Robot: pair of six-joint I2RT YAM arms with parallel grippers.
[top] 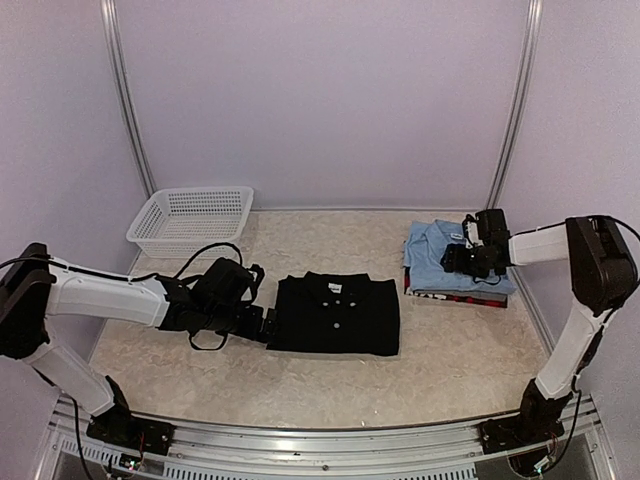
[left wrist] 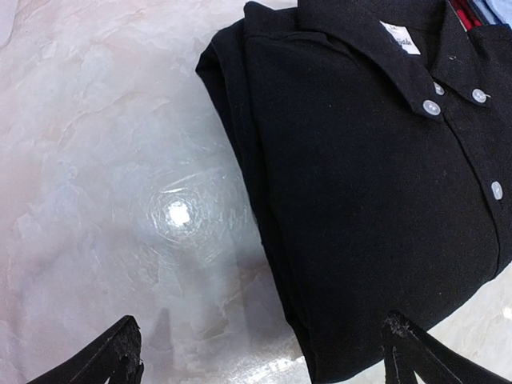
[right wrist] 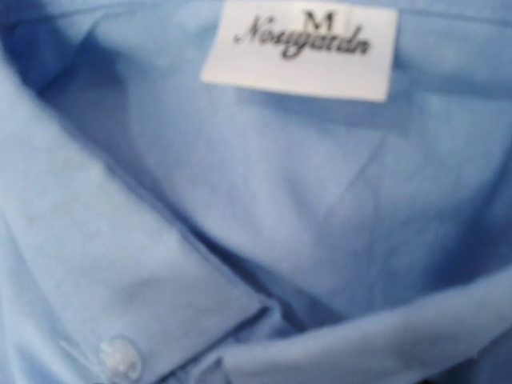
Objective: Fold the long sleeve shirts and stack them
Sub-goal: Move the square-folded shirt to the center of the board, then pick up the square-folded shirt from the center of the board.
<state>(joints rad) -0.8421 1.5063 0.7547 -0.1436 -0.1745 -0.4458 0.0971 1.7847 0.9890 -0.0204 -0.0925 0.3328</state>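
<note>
Left gripper (left wrist: 262, 348) is hovering wide open at the left edge of the black shirt (top: 337, 315), gripping nothing; one fingertip is sitting by the fabric, the other over bare table (top: 450, 370). Black shirt is lying folded mid-table, collar facing away from the arms. Right gripper (top: 453, 263) is hanging close over the light blue shirt (top: 425, 252) at its collar, jaws open. Blue one is lying on the red-and-black shirt (top: 440, 294), far right. Basket (top: 190, 222) is sitting far left
</note>
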